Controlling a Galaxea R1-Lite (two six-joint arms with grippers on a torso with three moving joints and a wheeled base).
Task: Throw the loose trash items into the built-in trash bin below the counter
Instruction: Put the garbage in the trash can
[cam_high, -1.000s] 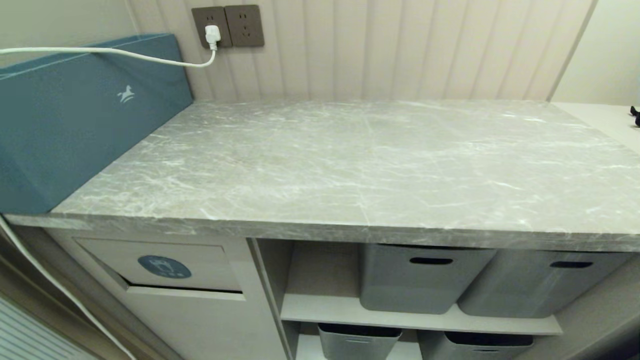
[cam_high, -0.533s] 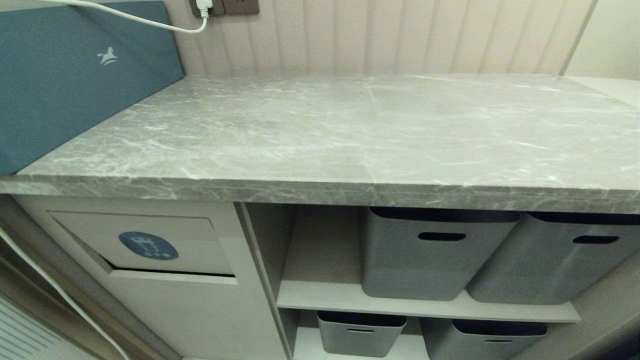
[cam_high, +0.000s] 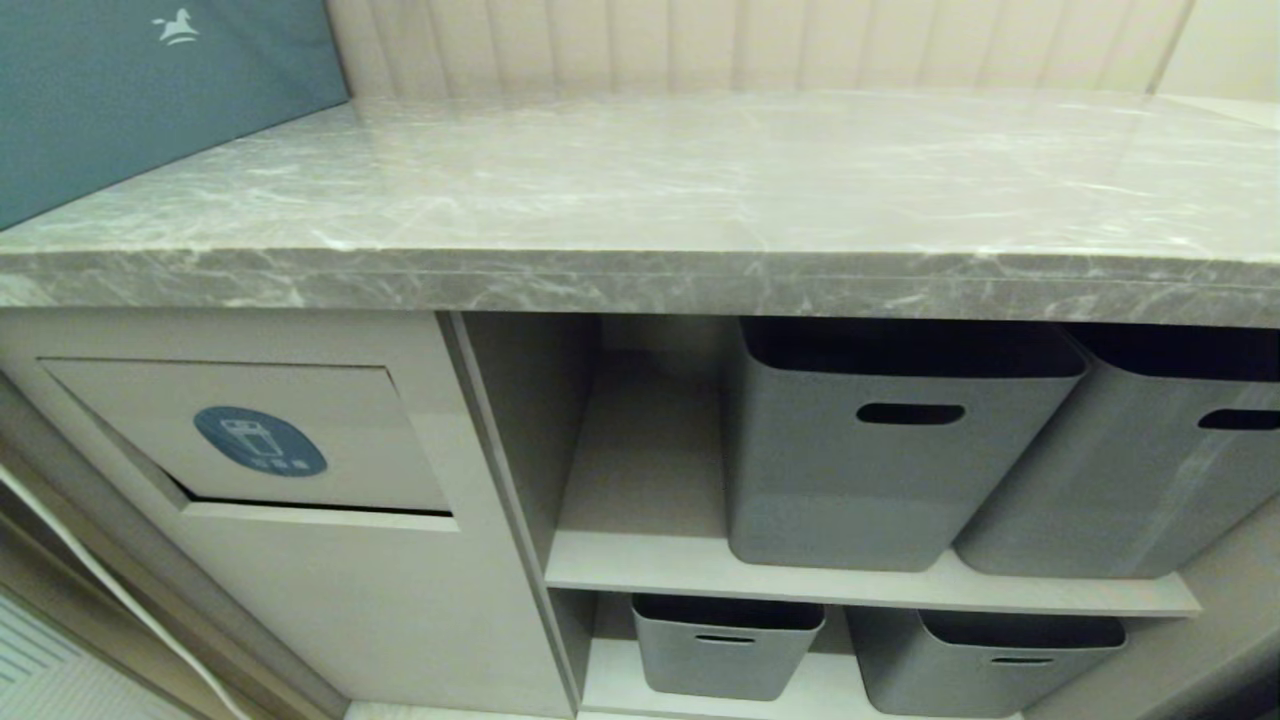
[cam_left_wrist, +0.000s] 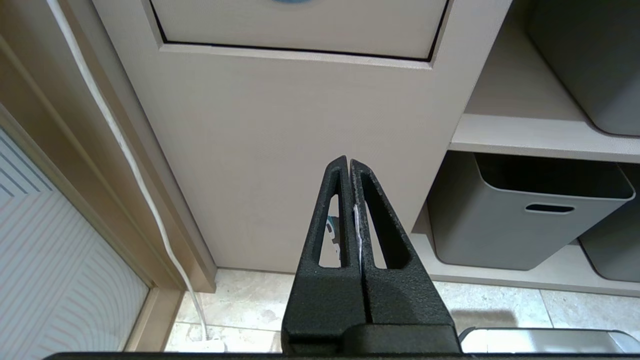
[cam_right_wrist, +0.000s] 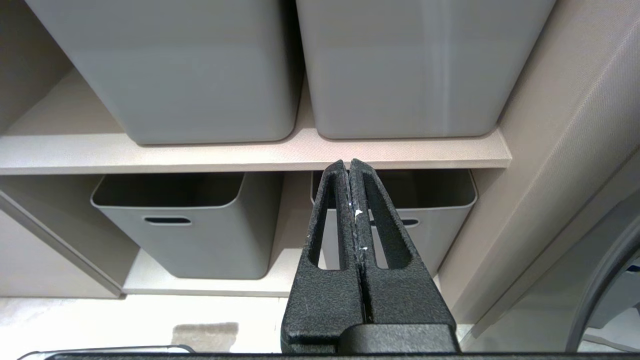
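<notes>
The grey marble-look counter (cam_high: 640, 180) spans the head view with nothing lying on the top I can see. Of the loose trash items, only a bit shows, at my left gripper's fingers. Below its left end is the built-in trash bin (cam_high: 330, 420), a beige flap with a round blue sticker (cam_high: 260, 441). Its lower edge also shows in the left wrist view as the flap (cam_left_wrist: 300, 25). My left gripper (cam_left_wrist: 348, 162) hangs low in front of the beige panel under that flap, fingers together, a thin white sliver in the seam. My right gripper (cam_right_wrist: 348, 162) is shut before the lower shelf tubs. Neither arm shows in the head view.
Two grey tubs (cam_high: 880, 470) (cam_high: 1130, 480) stand on the upper shelf (cam_high: 640, 575), right of the bin, and two smaller tubs (cam_high: 725, 650) sit below. A teal-blue box (cam_high: 120, 90) rests on the counter's left end. A white cable (cam_left_wrist: 115, 135) runs down to the floor left of the cabinet.
The head camera has sunk and tilted, so the whole scene slid up the picture. The wall sockets left the frame and more of the cabinet front and shelves shows.
</notes>
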